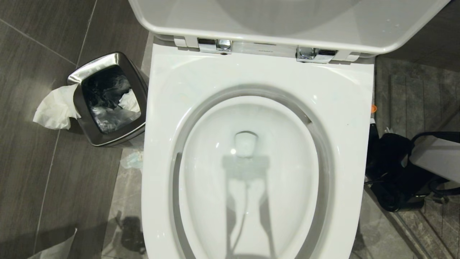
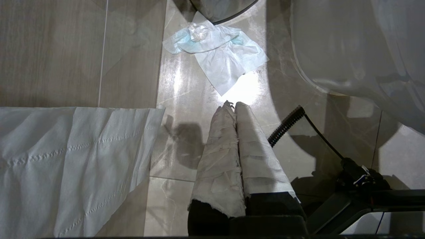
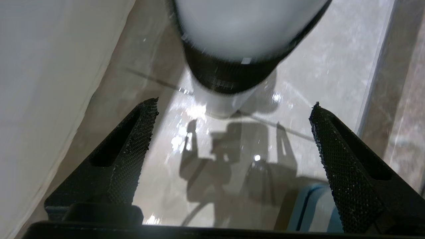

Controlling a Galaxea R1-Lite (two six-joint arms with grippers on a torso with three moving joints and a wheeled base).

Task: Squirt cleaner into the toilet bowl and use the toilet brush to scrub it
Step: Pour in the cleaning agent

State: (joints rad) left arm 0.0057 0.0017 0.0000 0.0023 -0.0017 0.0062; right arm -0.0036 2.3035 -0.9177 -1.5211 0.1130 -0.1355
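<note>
Left to right: our left claw [image 2: 232,105] hangs pinched shut and empty over floor tissue; the glossy white ceramic toilet bowl [image 1: 248,172] shows no cleaner or brush; our right claw [image 3: 234,108] gapes wide beside it, holding nothing. We judge squirting and scrubbing remain.

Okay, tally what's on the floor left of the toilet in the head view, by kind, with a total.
Steel waste bin: 1
White tissue sheets: 2, one hanging off the bin, one at the lower edge
Crumpled blue-white wipe: 1
Total: 4
</note>
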